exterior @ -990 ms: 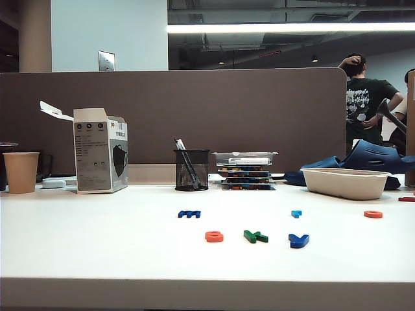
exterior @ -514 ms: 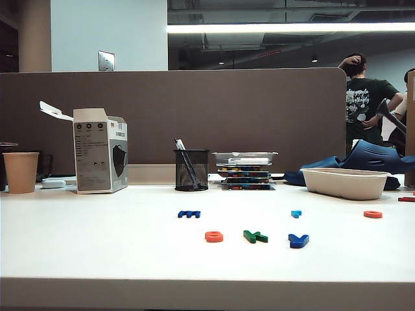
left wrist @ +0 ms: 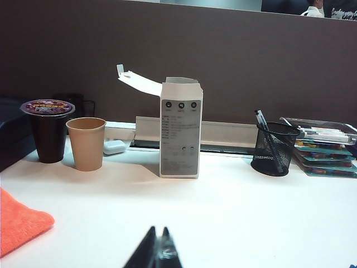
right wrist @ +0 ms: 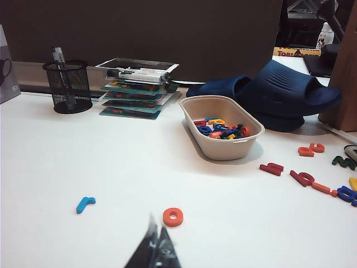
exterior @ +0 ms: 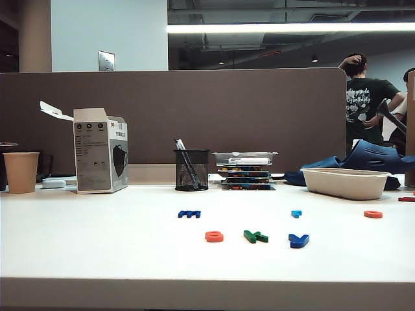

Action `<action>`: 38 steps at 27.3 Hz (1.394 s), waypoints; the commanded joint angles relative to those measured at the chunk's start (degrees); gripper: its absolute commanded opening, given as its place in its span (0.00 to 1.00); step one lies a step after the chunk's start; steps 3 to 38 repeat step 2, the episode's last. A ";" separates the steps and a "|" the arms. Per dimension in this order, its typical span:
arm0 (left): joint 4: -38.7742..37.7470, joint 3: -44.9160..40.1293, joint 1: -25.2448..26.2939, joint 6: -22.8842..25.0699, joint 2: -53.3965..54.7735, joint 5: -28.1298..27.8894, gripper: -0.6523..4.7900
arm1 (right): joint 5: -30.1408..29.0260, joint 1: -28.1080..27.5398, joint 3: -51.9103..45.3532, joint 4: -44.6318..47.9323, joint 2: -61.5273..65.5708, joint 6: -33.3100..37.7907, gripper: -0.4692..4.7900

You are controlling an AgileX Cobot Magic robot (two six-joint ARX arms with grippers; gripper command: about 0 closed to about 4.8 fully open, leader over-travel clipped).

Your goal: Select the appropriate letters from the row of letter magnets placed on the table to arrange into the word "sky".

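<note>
Three chosen letters, orange (exterior: 214,236), green (exterior: 255,236) and blue Y (exterior: 298,241), sit unmoved in front of the pen cup (exterior: 192,170); my left gripper (left wrist: 157,251) and right gripper (right wrist: 157,248) hover closed, empty, so spelling looks finished.

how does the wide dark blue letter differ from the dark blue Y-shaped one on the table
The wide dark blue letter lies farther back and to the left; the Y-shaped letter sits in the front row at its right end. The first looks low and wide, the second chunkier and forked. Both are dark blue and lie flat on the table.
</note>
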 commanded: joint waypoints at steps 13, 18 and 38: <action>0.46 0.28 0.00 0.07 0.00 0.37 0.11 | 0.35 0.04 -0.33 0.74 0.04 0.00 0.08; 0.46 0.28 0.00 0.07 0.00 0.37 0.11 | 0.35 0.04 -0.33 0.74 0.04 0.00 0.08; 0.46 0.28 0.00 0.07 0.00 0.37 0.11 | 0.35 0.04 -0.33 0.74 0.04 0.00 0.08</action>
